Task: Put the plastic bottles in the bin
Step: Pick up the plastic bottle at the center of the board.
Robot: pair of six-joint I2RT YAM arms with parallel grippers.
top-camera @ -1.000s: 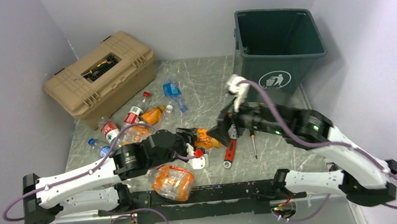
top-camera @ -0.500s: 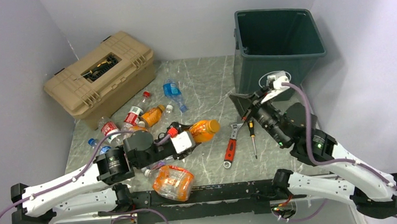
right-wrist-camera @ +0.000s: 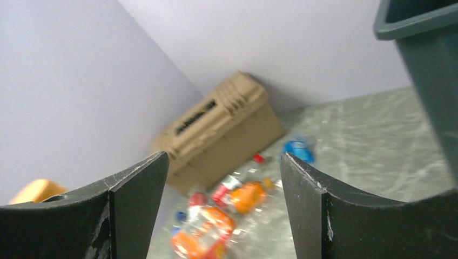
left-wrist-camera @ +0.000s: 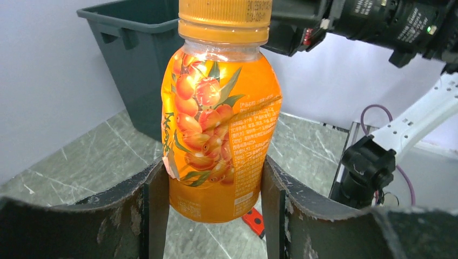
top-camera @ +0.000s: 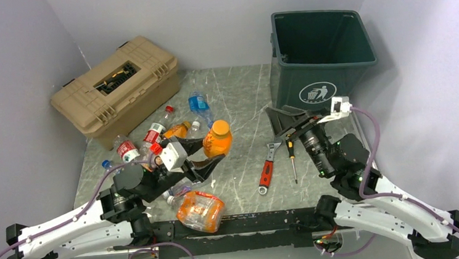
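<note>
My left gripper [top-camera: 206, 153] is shut on an orange plastic bottle [top-camera: 217, 141] with a fruit label [left-wrist-camera: 221, 124], held upright above the table, cap up. The fingers [left-wrist-camera: 156, 210] press both sides of its lower body. More plastic bottles lie at the left: a blue one [top-camera: 199, 102], a red-labelled one [top-camera: 153, 133], an orange one [top-camera: 176, 131] and a crushed orange one [top-camera: 199, 210]. The dark green bin [top-camera: 322, 57] stands at the back right. My right gripper [top-camera: 287, 120] hangs open and empty in front of the bin, pointing left toward the bottles [right-wrist-camera: 248, 197].
A tan toolbox [top-camera: 115, 89] stands at the back left. A red-handled wrench [top-camera: 266, 168] and a screwdriver [top-camera: 292, 159] lie on the table between the arms. Grey walls close in the left, back and right sides.
My left gripper has carried the orange bottle up and to the left, turning it upright. The right arm has drawn back to the right, its jaws standing open.
</note>
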